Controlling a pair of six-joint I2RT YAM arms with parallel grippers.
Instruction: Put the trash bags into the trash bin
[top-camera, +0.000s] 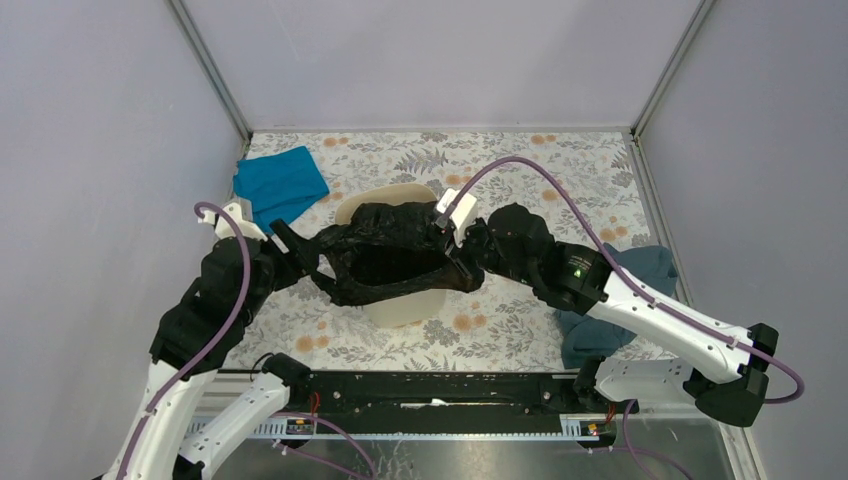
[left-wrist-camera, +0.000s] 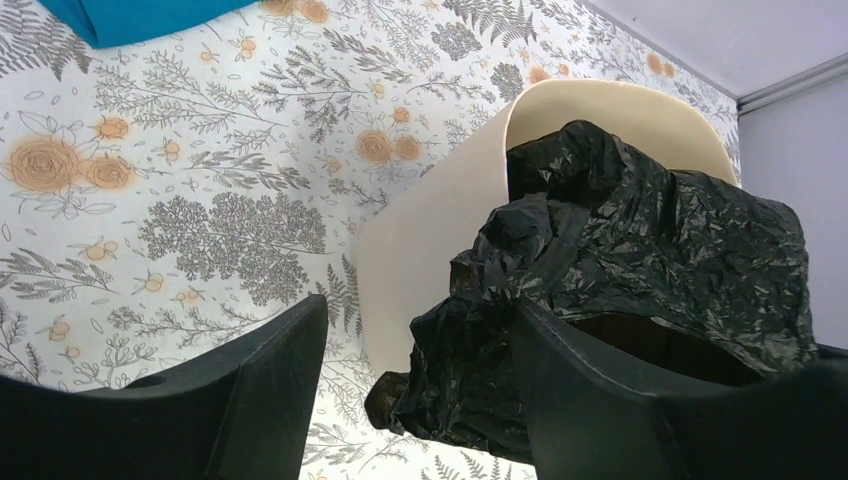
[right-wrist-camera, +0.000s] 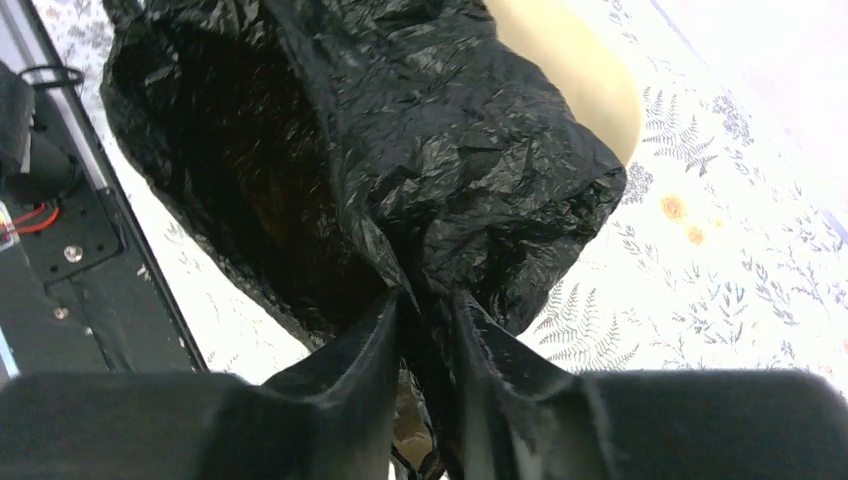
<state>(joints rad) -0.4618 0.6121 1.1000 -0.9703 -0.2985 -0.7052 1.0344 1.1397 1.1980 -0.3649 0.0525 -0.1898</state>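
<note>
Right gripper (right-wrist-camera: 428, 300) is closing on a fold of the black bag (top-camera: 380, 232); the plastic is not yet pinched tight between its fingers (right-wrist-camera: 350, 370).

Left gripper (left-wrist-camera: 418, 310) is released, with the jaws standing wide. The bag's bunched corner sits in the gap against one finger (left-wrist-camera: 620, 400), and floral table (left-wrist-camera: 200, 230) shows between the plastic and the other finger.

The bag sits on top of the beige bin (top-camera: 400, 305), mouth gaping upward, stretched sideways between the two grippers. Its edges hang over the rim on the left, right and near sides. The bin's far rim and near wall are uncovered. I can't tell how far the bag hangs into the bin, since its dark inside hides that.

The bin stands upright mid-table. A bright blue cloth (top-camera: 280, 185) lies at far left, apart from the bin. A dark blue-grey cloth (top-camera: 655, 265) lies at right, partly under the right arm.
</note>
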